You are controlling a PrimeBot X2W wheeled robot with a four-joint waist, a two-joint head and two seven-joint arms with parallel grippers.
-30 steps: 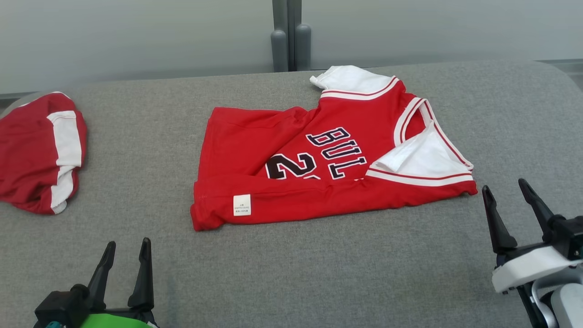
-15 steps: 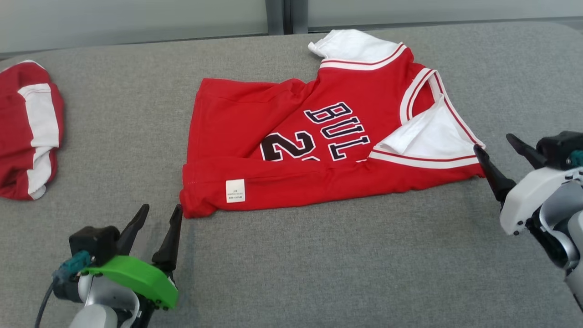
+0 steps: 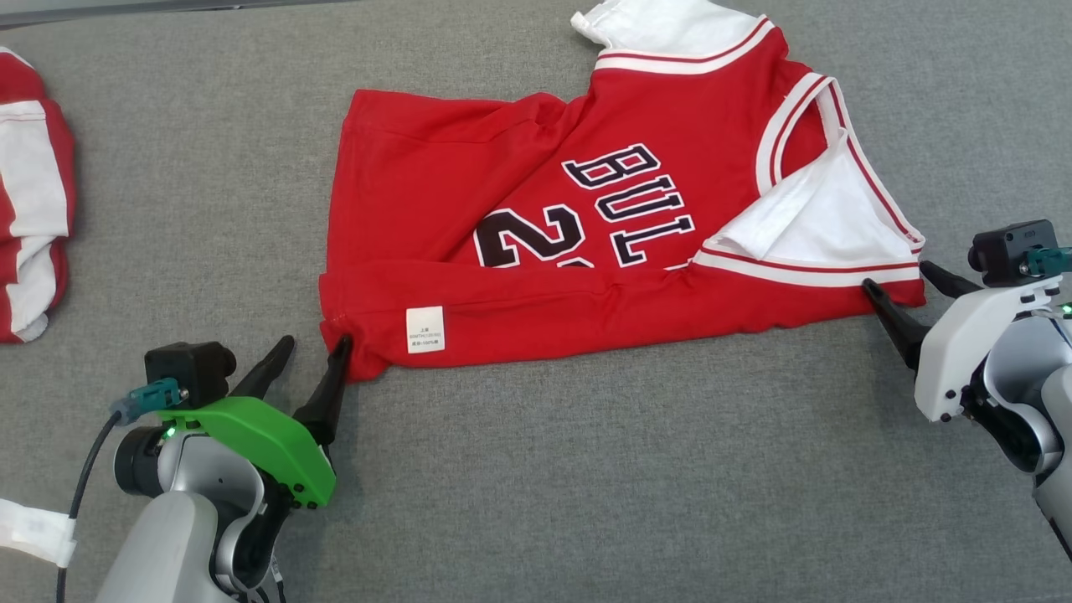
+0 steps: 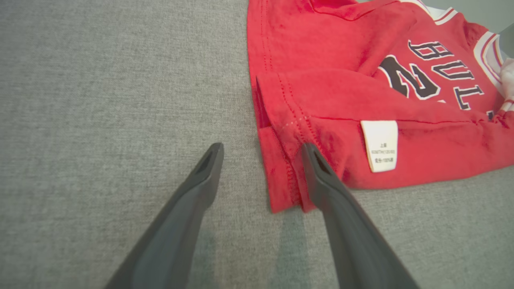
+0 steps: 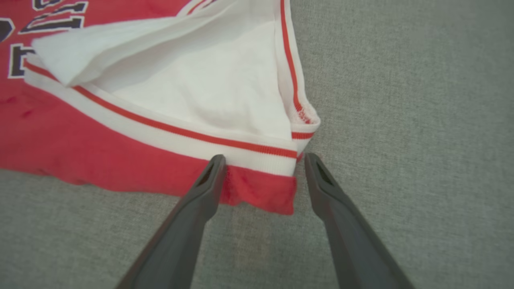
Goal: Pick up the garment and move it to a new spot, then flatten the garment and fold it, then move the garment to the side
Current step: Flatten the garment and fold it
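Note that the jersey loses its upper white sleeve to the head view's top edge, and its folded lower edge covers the second digit of the number. The second red-and-white garment is cut by the left edge. You cannot read the label: its print is too small. In the right wrist view, the lettering runs off the frame.

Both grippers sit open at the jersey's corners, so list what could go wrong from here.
The left gripper straddles a layered hem corner of the jersey; closing might pinch only some layers, opening the fold.
The right gripper has little cloth between its open fingers; it could slip out.
The loose white sleeve flap may flop when lifted.
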